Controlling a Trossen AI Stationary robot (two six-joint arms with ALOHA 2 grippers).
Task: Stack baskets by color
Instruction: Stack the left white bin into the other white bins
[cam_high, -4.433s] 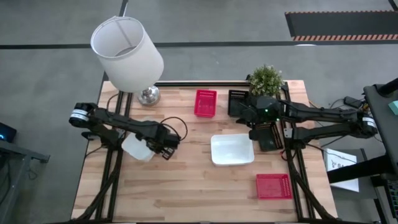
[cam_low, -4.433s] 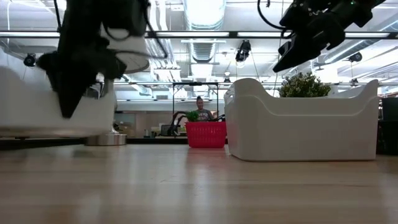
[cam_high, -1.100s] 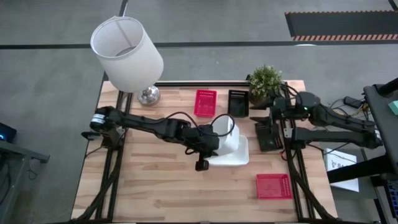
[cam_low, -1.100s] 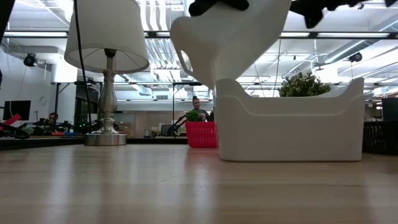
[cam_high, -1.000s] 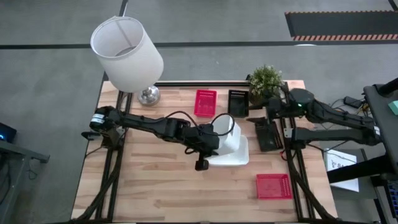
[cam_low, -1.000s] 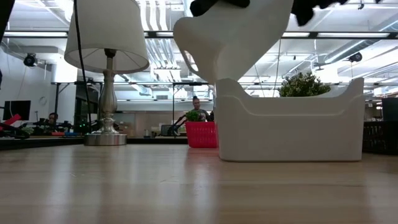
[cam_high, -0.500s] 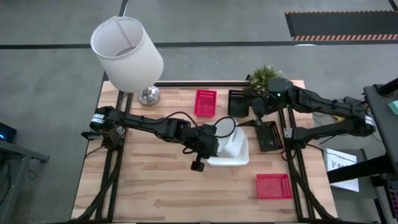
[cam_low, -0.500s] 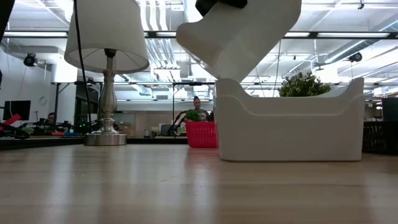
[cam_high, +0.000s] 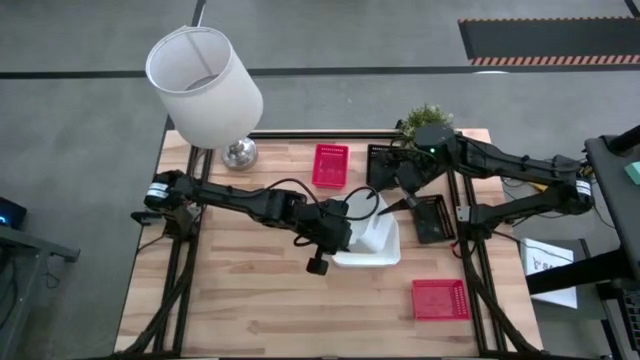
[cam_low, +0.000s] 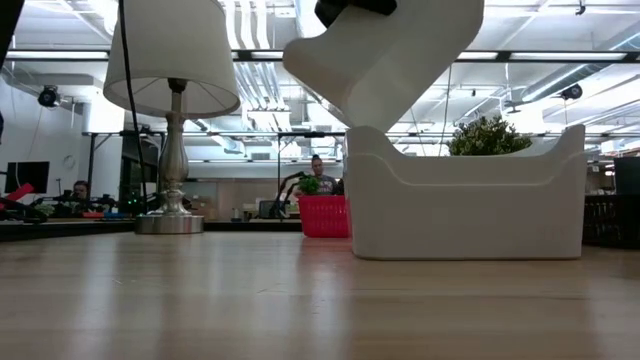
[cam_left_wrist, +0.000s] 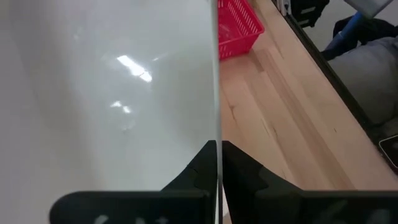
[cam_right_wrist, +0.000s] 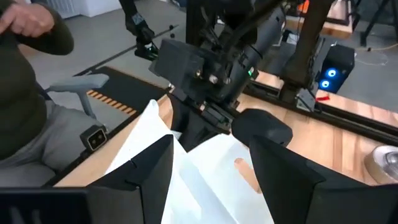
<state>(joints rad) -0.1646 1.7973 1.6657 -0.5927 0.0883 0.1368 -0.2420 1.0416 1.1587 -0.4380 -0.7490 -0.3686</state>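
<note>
White baskets (cam_high: 372, 243) at counter's middle: smooth glossy plastic, thick rounded walls, scooped handle cut-outs. One flat on the wood (cam_low: 465, 205), a second tilted steeply above it (cam_low: 385, 55), lower edge dipping into the resting one. Left pincer (cam_high: 343, 222) clamped tight on the tilted basket's thin wall, fingers (cam_left_wrist: 205, 168) pinching the rim edge, as seen in the left wrist view. Right pincer (cam_high: 398, 190) spread wide, holding nothing, hovering just past the baskets' far right corner, its two dark fingers (cam_right_wrist: 152, 168) framing the white plastic.

Outward: red mesh basket (cam_high: 330, 166) and black mesh basket (cam_high: 381, 163) side by side toward the far edge, perforated walls, flat rectangles. Another black one (cam_high: 434, 217) near the right edge, beside the rail. Second red mesh basket (cam_high: 440, 299) alone near the front right corner, well apart. Bare pale wood plank counter (cam_high: 240, 300) open across the left and front. Lamp (cam_high: 204, 85) with white drum shade and metal base at far left corner; potted plant (cam_high: 425, 119) at far right edge.
</note>
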